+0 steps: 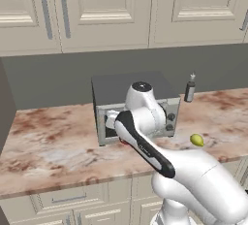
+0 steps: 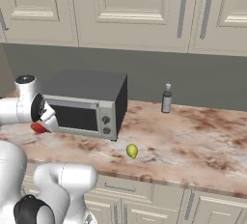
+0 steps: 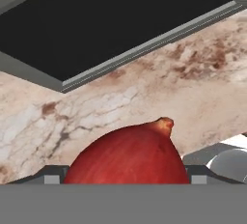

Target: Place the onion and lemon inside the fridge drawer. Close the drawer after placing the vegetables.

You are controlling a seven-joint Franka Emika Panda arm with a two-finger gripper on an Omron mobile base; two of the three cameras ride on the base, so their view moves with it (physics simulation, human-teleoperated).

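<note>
The tool holds the onion above the counter by the microwave. The lemon waits on the surface.

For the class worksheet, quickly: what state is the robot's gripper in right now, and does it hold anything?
Gripper: jaws spread wide on either side of the onion, which is held between the fingertips above the counter.
</note>
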